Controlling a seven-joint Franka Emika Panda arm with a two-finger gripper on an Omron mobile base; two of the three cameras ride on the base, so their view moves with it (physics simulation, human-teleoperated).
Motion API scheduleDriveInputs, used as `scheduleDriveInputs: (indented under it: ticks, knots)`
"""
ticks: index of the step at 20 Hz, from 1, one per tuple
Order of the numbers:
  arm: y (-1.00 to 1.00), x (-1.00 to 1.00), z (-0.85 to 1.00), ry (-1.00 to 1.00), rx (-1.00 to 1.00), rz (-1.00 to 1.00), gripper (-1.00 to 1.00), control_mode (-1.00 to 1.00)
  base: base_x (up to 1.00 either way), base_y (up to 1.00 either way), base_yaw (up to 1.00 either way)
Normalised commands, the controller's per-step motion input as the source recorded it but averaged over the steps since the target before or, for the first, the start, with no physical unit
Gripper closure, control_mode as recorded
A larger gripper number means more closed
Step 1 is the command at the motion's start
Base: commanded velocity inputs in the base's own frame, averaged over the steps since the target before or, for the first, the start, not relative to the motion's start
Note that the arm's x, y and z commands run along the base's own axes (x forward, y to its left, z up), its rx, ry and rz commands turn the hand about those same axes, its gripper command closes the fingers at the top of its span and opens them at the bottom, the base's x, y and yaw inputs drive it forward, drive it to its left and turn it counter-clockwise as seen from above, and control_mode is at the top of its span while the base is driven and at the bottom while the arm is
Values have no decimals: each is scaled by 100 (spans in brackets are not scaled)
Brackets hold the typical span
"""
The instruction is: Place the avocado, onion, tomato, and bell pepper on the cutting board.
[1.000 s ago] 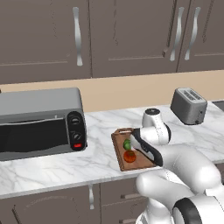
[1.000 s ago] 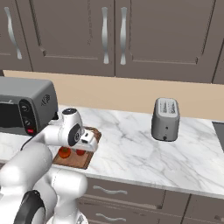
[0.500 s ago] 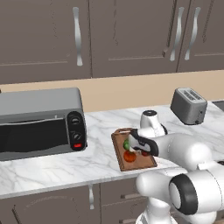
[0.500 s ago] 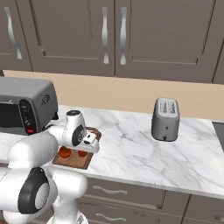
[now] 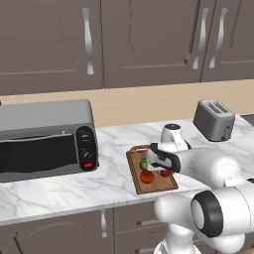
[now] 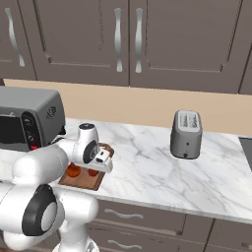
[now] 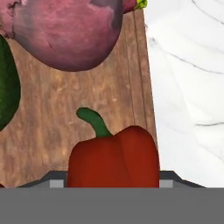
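Note:
The brown cutting board (image 5: 155, 186) (image 6: 79, 183) (image 7: 57, 113) lies on the marble counter. On it are the green avocado (image 5: 143, 162) (image 7: 6, 89), the orange-red tomato (image 5: 147, 177) (image 6: 74, 171) and the pinkish-purple onion (image 7: 65, 30). The deep red bell pepper (image 5: 165, 173) (image 6: 93, 173) (image 7: 114, 159) rests at the board's right side with its green stem up. My gripper (image 5: 163, 168) (image 6: 96, 166) (image 7: 112, 181) hangs low over it, and the pepper fills the gap between the fingertips (image 7: 169, 176). The gripper is shut on the pepper.
A grey toaster oven (image 5: 44, 134) (image 6: 27, 118) with a black door stands left of the board. A grey toaster (image 5: 214, 119) (image 6: 186, 134) sits further right by the wall. Bare marble counter (image 7: 188, 87) runs from the board's right edge. Cabinet doors hang above.
The arm's elbow has swung out to the right while the hand stays low over the board's right side, still on the bell pepper.

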Motion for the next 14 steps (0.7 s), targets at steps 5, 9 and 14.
scheduleDriveInputs:
  ticks: [5,9,14]
  knots:
    - [14,-28,4,-7,0,-4,-100,-100,0,0,0]
    - [1,-12,26,-6,-2,-3,-100,-100,0,0,0]
    - [0,-4,25,-12,-3,0,-100,-100,0,0,0]
